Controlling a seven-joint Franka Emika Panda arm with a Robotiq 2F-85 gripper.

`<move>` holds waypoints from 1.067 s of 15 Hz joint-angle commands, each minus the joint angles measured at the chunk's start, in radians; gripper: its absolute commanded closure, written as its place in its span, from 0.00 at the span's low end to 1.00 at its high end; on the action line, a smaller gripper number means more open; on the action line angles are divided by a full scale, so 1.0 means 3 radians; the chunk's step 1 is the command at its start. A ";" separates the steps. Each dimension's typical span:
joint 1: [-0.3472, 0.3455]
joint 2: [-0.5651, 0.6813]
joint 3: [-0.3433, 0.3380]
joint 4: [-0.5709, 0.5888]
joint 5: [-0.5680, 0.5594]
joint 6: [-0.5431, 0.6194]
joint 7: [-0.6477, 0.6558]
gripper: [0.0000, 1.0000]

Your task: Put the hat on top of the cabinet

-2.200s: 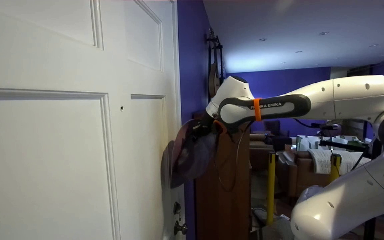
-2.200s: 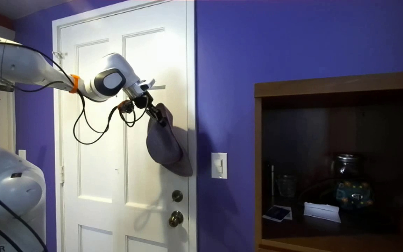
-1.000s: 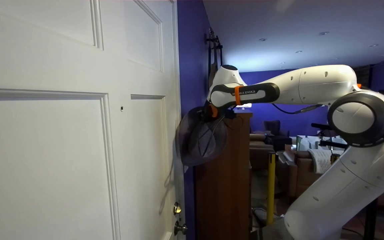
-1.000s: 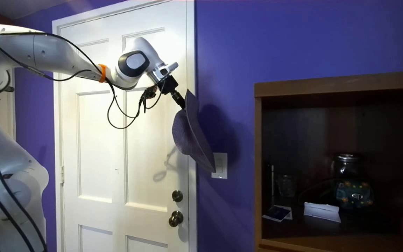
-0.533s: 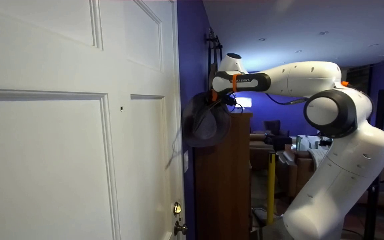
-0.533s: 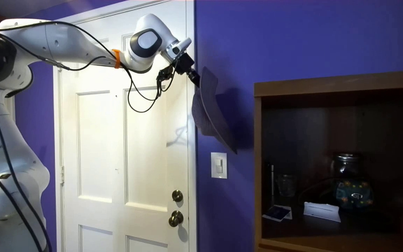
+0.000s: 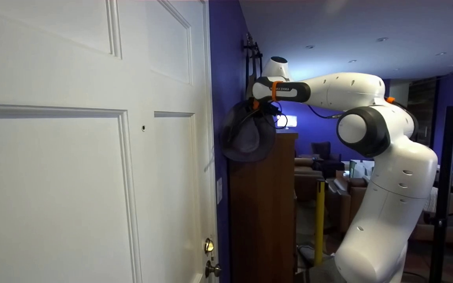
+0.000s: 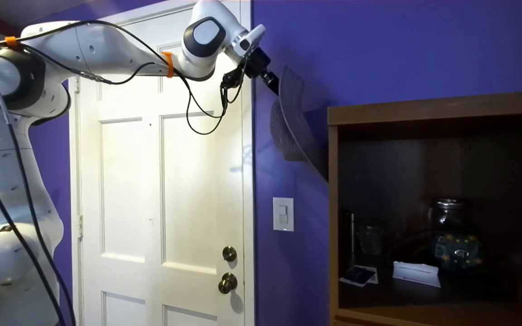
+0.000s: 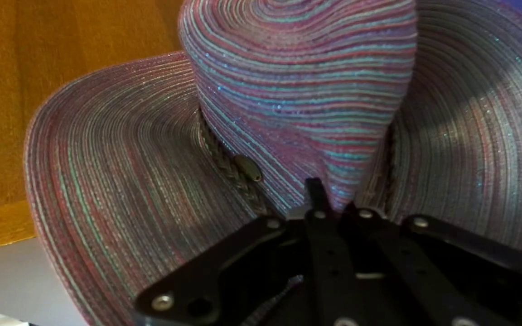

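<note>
Hat [image 8: 296,124] now hangs higher and farther right in an exterior view than moments earlier: past the white door [image 8: 188,194], in front of the purple wall [image 8: 288,271] and just beside the left edge of the cabinet [image 8: 437,110]. The gripper [image 9: 335,203] is clenched on a gathered fold of the crown, and the brim slants down toward the right. The shift suggests the carry is well along, yet only the upper part of the hat seems to stand higher than the cabinet's top; the lower brim hangs below it. Whether that brim touches the cabinet cannot be told. More lift probably comes first, then travel to the right, since the brim could snag on the edge. Lowering and letting go remain.
</note>
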 commanded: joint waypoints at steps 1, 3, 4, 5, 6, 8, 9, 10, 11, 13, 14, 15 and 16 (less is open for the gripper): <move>0.0139 0.0008 -0.0105 0.0020 -0.0034 -0.0016 0.0017 0.96; 0.0157 0.0009 -0.0102 0.0021 -0.0032 -0.0016 0.0016 0.99; 0.0198 0.0054 -0.0166 0.0097 0.0111 0.0156 -0.0134 0.99; 0.0222 0.0085 -0.0208 0.0155 0.0157 0.0297 -0.0215 0.99; 0.0255 0.0105 -0.0262 0.0174 0.0218 0.0528 -0.0338 0.99; 0.0309 0.0116 -0.0350 0.0162 0.0406 0.0887 -0.0502 0.99; 0.0316 0.0117 -0.0375 0.0160 0.0485 0.0956 -0.0519 0.99; 0.0284 0.0129 -0.0380 0.0168 0.0478 0.1007 -0.0445 0.99; 0.0243 0.0155 -0.0392 0.0192 0.0468 0.1035 -0.0333 0.99; 0.0248 0.0226 -0.0484 0.0283 0.0621 0.1092 -0.0374 0.99; 0.0262 0.0277 -0.0543 0.0347 0.0739 0.1122 -0.0436 0.99; 0.0267 0.0345 -0.0603 0.0427 0.0869 0.1176 -0.0465 0.99; 0.0276 0.0397 -0.0653 0.0478 0.1004 0.1253 -0.0510 0.99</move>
